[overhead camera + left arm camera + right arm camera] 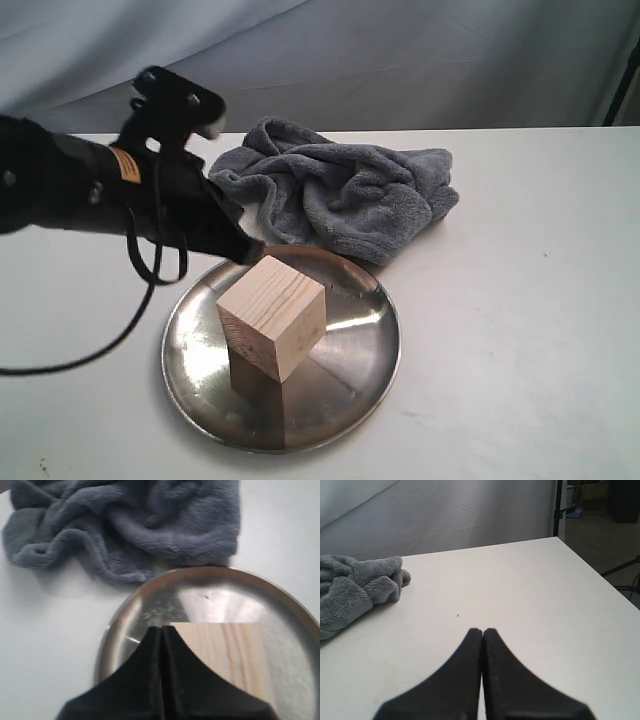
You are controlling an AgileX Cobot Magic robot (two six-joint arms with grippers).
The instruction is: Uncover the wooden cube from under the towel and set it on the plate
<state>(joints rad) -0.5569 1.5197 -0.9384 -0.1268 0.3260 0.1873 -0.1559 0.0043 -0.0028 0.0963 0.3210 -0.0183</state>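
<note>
Where the exterior view looks across the white table [520, 300], the wooden cube [272, 315] stands flat on the steel plate [350, 395], one vertical edge toward the camera, with no long axis evident. The crumpled towel [340, 190] lies just behind the rim. The left gripper [250, 250] hovers by the cube's rear corner.

Its wrist view shows the fingers pressed together, empty.

Only the right wrist view shows the right gripper [482, 631], clenched on nothing.

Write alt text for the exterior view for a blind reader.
A pale wooden cube with visible grain sits on a round, shiny steel plate on a white table. A black left gripper reaches in from the left, near the cube's top edge; a crumpled blue-grey plush towel lies just behind the plate.
</note>
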